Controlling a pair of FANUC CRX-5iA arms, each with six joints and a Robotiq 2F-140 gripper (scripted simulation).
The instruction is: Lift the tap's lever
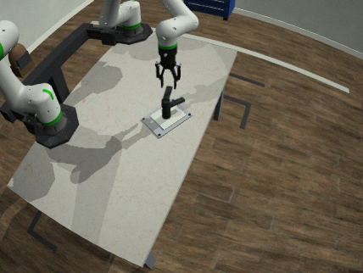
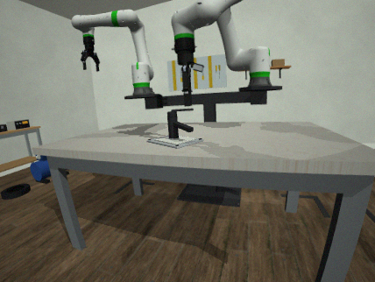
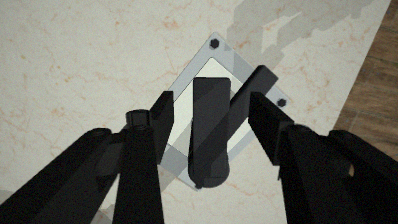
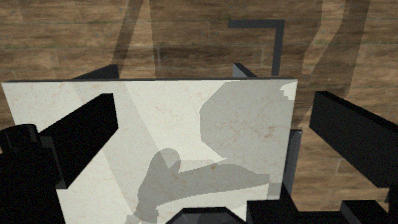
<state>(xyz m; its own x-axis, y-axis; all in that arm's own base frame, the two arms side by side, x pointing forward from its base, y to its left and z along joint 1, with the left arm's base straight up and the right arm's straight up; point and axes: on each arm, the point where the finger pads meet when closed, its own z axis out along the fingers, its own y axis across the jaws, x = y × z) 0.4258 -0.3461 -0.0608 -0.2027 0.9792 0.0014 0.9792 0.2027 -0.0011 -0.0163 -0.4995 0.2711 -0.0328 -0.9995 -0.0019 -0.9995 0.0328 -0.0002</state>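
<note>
Two grippers, one tap, one table, listed left to right across the exterior view.

Item: right gripper, black, two fingers pointing down, released and spread wide, holding nothing. It hangs from the right arm, well apart from the tap. In its own wrist view a bare part of the tabletop lies beyond the fingers.

Item: base plate, grey, four-sided, flat on the table, with a pale inset and dark bolts at the corners in sight. In the top view it lies near the table's long edge away from the arm bases.

Item: tap body, black, a column with its long axis upright, standing on the plate.

Item: spout, black bar, reaching out from the column to the right of the exterior view and dipping toward its free end. In the left wrist view it points up and to the right, aslant to the lever.

Item: lever, black, flat, atop the column. Long axis near level in the exterior view, free end to the right; upright on the page in the left wrist view, square free end at top.

Item: left gripper, black, on the left arm, pointing down just above the lever. Fingers parted partway, unclenched, grasping nothing; its wrist view shows the lever between them, with space on each side.
</note>
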